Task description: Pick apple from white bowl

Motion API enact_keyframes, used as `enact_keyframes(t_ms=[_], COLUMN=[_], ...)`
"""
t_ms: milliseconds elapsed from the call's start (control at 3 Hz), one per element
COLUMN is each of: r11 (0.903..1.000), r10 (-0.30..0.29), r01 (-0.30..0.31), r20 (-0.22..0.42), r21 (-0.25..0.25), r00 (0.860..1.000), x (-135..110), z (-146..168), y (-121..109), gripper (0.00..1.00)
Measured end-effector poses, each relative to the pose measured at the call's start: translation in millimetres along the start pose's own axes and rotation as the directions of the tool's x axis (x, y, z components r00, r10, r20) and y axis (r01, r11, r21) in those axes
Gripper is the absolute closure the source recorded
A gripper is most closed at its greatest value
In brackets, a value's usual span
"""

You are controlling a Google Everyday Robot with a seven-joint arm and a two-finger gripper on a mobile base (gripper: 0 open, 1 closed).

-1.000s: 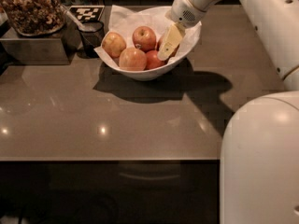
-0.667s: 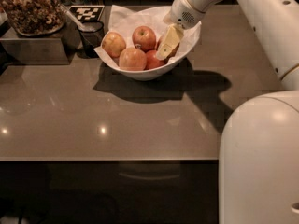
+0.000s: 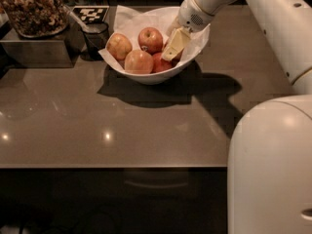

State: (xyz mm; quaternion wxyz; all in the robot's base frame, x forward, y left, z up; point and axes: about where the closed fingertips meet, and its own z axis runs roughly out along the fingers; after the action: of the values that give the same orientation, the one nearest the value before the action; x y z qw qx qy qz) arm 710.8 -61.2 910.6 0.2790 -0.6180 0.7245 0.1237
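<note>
The white bowl, lined with crumpled white paper, stands at the back middle of the table and holds several apples. The golden-yellow apple with a reddish blush lies at the bowl's left side. A red apple with a stem dimple is behind it, a reddish-yellow one is in front, and a deep red one is on the right. My gripper reaches down from the upper right into the right side of the bowl, over the deep red apple and apart from the golden-yellow one.
A small dark cup stands just left of the bowl. A grey box bearing a container of brown snacks stands at the back left. A checkered marker lies behind the cup. My white robot body fills the lower right.
The gripper has edged very slightly down and left inside the bowl. The apples and the bowl have not moved.
</note>
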Motion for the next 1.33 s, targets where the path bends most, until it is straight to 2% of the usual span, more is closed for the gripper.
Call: enact_keyframes(t_ms=[333, 667, 1000, 1333], r11=[1.0000, 0.9995, 0.9992, 0.9992], r10=[0.004, 0.011, 0.011, 0.010], r01=[-0.004, -0.012, -0.012, -0.012], r20=[-0.003, -0.026, -0.047, -0.047], r21=[-0.006, -0.029, -0.037, -0.037], r00=[1.000, 1.000, 0.999, 0.999], x=[3.6, 21.5, 33.2, 31.7], z=[2.1, 12.3, 14.4, 14.2], y=[-0.1, 3.4, 4.9, 4.9], gripper=[0.33, 0.24, 0.24, 0.24])
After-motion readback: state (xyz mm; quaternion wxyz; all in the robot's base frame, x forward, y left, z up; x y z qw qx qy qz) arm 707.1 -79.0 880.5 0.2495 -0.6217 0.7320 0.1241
